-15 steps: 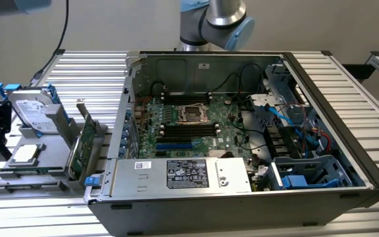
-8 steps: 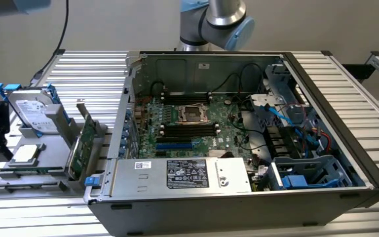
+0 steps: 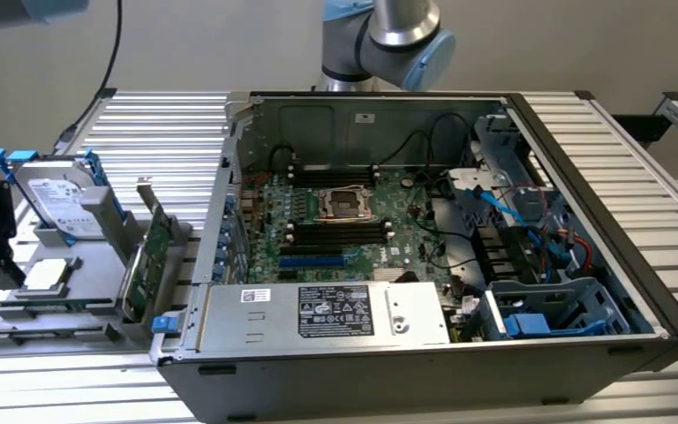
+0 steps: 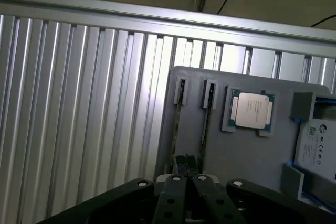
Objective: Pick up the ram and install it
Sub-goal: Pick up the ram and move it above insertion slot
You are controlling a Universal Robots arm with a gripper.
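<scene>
Gripper (image 4: 187, 176) low over the near end of a grey tray (image 4: 247, 156) that lies on the ribbed metal counter (image 4: 79, 103). Fingers (image 4: 173, 190) pressed close together, only a thin gap between them, tips right at the end of the tray's outer slot; can't tell if they pinch anything. The ram (image 4: 178, 124) stands on edge in that outer slot, along the tray's rim. A second stick (image 4: 206, 124) stands in the next slot, just beside it and parallel. Processor chip (image 4: 252, 111) lies flat in its pocket on the far side of the second stick. Hard drive (image 4: 317, 148) sits beyond the chip.

In the exterior view the gripper hangs at the far left edge, over the tray's left end. The expansion card (image 3: 151, 256) stands upright in the tray on the side nearest the computer case (image 3: 575, 159). The case lies open on the counter, well apart from the gripper. Its motherboard (image 3: 327, 221) faces up, with black memory slots (image 3: 336, 231) beside the processor socket. The arm (image 3: 392, 40) shows behind the case at the top
</scene>
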